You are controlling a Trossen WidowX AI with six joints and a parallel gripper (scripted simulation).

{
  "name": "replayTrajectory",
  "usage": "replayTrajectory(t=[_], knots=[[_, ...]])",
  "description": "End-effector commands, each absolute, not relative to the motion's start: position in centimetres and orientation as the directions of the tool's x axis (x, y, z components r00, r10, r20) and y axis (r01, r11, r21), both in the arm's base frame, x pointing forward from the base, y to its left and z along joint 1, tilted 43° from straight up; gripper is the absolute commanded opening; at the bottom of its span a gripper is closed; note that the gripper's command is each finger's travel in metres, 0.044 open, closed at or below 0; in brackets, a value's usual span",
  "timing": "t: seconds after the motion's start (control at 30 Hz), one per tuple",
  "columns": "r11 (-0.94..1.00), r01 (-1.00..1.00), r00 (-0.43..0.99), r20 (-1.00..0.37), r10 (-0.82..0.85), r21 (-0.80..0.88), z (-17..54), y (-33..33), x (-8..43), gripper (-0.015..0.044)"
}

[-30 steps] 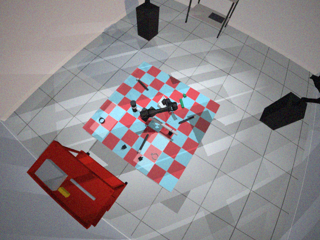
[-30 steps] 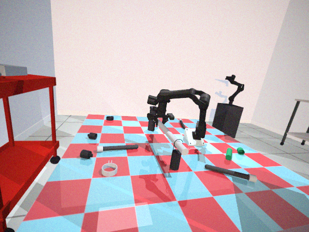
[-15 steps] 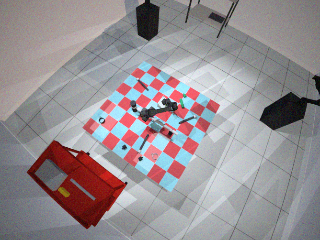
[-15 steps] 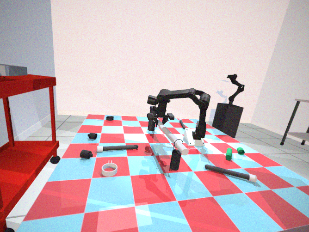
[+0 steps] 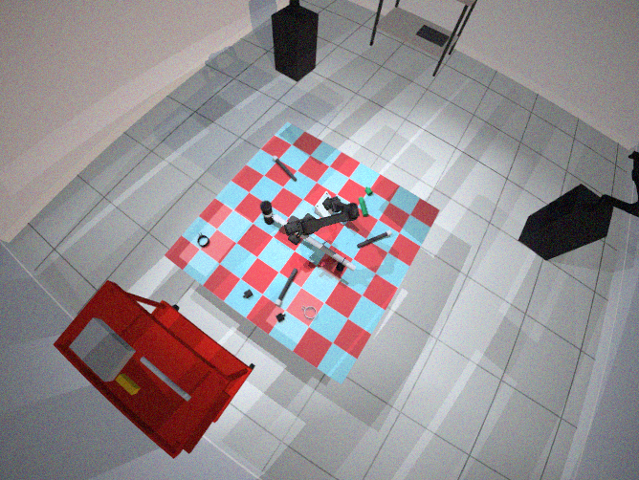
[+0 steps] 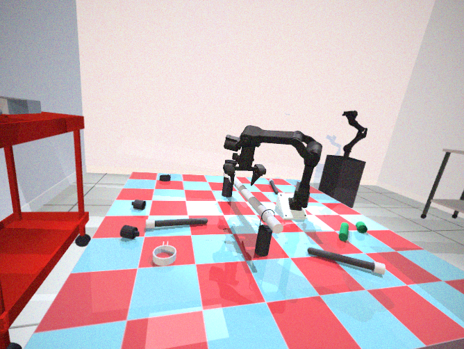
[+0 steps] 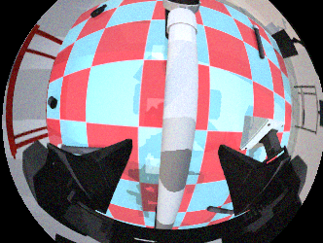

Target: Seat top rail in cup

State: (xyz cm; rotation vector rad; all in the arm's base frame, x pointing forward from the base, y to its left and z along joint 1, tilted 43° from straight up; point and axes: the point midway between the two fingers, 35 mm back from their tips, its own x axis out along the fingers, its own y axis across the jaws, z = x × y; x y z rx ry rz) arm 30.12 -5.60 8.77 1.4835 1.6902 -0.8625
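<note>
The pale rail (image 5: 327, 248) (image 6: 249, 197) (image 7: 181, 97) runs slanting from the big post (image 5: 267, 214) (image 6: 226, 188) to the small post (image 6: 264, 242). Its near end passes through the thin loop cap on the small post. Its far end meets the white rail-end cup beside the big post's top, with no gap visible; how deep it sits cannot be told. The brace band appears high on the post, just below the black cap. My gripper (image 6: 242, 181) (image 7: 177, 146) is open, one finger on each side of the rail, with space between fingers and rail.
Dark bars with pale ends (image 6: 176, 222) (image 6: 344, 259), a pale loose ring (image 6: 164, 258), black caps (image 6: 129, 232) (image 6: 139, 204), and green pieces (image 6: 343, 231) (image 6: 361, 226) lie on the checkered mat. A red cart (image 5: 170, 356) (image 6: 41, 129) stands beyond its edge.
</note>
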Motion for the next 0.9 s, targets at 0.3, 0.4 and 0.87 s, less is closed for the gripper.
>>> replayTrajectory(t=[0.3, 0.4, 0.87], knots=[[0.048, 0.995, -0.098, -0.84, 0.533, -0.086, 12.1, -7.8, 30.4, 0.044], [0.048, 0.995, -0.098, -0.84, 0.533, -0.086, 12.1, -7.8, 30.4, 0.044], [0.048, 0.995, -0.098, -0.84, 0.533, -0.086, 12.1, -7.8, 30.4, 0.044]])
